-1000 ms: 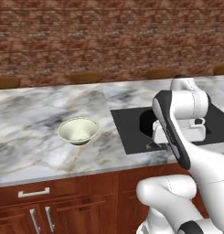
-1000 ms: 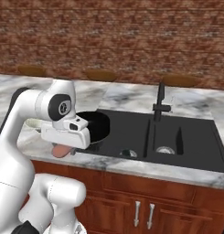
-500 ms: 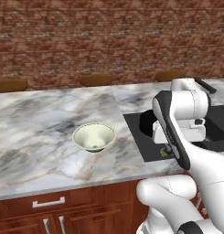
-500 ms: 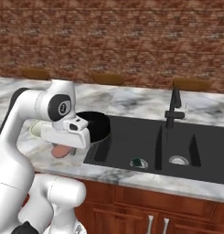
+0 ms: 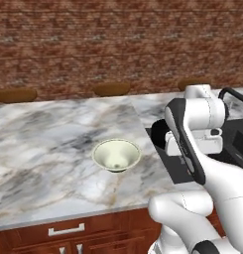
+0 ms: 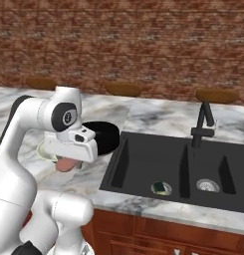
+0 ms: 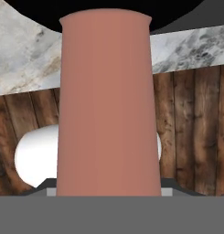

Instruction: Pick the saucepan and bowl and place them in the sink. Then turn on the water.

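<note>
My gripper [image 6: 68,155] is shut on the salmon-pink handle [image 7: 109,100] of the black saucepan [image 6: 104,139]. I hold the pan level above the marble counter, just left of the sink [image 6: 143,172]. In the hand view the handle runs up the middle to the pan's black body [image 7: 104,8]; my fingertips are hidden there. The cream bowl [image 5: 116,155] with a greenish inside stands upright on the counter left of the arm. The black double-basin sink has a slim black faucet [image 6: 203,124] and a steel drain [image 6: 208,185]. No water is running.
A small green-and-yellow block lies on the floor of the left basin. The marble counter [image 5: 43,144] stretches left of the bowl. Brown stool tops [image 5: 112,89] stand behind the counter before a brick wall. Wooden cabinet fronts [image 6: 158,239] sit below.
The whole picture has shifted right in both base views, so the base has driven left. The arm keeps the same pose with the saucepan in its grip. The bowl has not moved.
</note>
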Controlling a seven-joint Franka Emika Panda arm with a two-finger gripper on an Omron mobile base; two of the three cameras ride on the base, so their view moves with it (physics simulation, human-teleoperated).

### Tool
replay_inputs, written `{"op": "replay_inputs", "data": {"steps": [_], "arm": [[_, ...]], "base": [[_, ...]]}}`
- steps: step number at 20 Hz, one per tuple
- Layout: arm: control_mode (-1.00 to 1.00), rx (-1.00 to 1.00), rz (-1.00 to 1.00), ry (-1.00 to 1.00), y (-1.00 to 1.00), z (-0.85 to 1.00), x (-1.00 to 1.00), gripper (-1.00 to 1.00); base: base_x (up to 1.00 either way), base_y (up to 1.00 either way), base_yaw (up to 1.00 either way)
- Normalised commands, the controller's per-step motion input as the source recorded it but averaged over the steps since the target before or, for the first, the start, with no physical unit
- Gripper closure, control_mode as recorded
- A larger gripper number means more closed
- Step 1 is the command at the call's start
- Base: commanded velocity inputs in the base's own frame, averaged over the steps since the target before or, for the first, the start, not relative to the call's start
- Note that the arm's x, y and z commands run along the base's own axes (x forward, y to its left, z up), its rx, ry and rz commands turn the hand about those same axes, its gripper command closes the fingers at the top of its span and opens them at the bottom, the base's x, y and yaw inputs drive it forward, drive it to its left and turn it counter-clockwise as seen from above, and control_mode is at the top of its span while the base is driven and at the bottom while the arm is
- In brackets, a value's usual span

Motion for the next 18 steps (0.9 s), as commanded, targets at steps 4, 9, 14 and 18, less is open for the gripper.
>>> {"op": "replay_inputs", "data": {"steps": [4,9,14,18], "arm": [[1.0,0.0,0.0,0.0,0.0,0.0,0.0,1.0],[1.0,0.0,0.0,0.0,0.0,0.0,0.0,1.0],[1.0,0.0,0.0,0.0,0.0,0.0,0.0,1.0],[1.0,0.0,0.0,0.0,0.0,0.0,0.0,1.0]], "base": [[0.4,0.11,0.0],[0.42,0.08,0.0],[0.24,0.11,0.0],[0.0,0.01,0.0]]}}
